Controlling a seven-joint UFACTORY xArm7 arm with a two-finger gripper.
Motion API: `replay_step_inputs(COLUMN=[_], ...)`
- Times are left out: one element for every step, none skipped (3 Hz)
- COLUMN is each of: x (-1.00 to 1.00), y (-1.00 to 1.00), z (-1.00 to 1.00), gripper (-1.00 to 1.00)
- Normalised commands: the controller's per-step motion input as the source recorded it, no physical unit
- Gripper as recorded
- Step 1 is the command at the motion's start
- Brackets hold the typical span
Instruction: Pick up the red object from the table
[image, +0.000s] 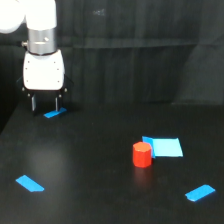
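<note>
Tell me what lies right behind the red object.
Behind the red object a blue rectangle lies flat on the table. The cylinder covers the rectangle's near corner, so that part is unseen.

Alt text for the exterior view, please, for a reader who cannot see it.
A small red-orange cylinder stands upright on a matte black table, touching the near-left corner of a blue rectangle, with nothing gripping it. The white gripper hangs far off at the exterior view's upper left, jaws apart and empty above a short blue tape strip.
</note>
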Motion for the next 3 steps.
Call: replay_step_inputs(x=[-0.01,-0.14,0.78], y=[0.03,-0.02,-0.76], z=[-0.24,-0.25,0.25], gripper=[1.0,1.0,1.0])
